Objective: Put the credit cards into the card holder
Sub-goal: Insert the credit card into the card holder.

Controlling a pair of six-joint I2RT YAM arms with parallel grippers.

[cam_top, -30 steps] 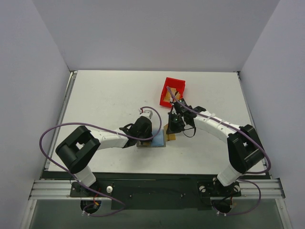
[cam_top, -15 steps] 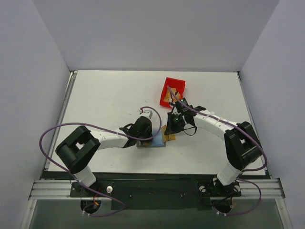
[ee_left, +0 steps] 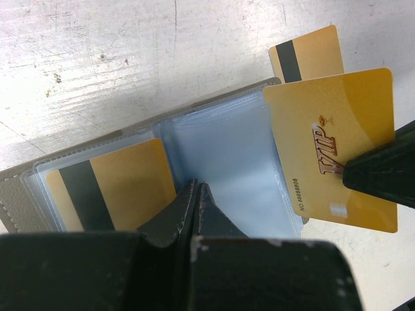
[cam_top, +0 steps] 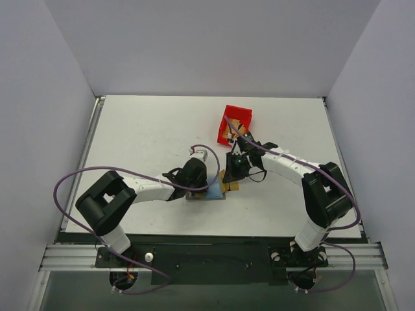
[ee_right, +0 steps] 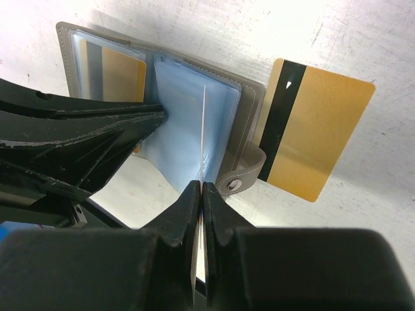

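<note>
Shifted slightly leftward since a moment ago, the right end effector is clamped on a gold VIP card, and the card's edge overlaps the right side of the open card holder, which lies on the table. The left end effector has its fingers together, with its tips against the holder's clear bluish sleeves, beside a black-striped card that sits in the left pocket. Another striped card lies flat on the table just beside the holder's right edge.
</note>
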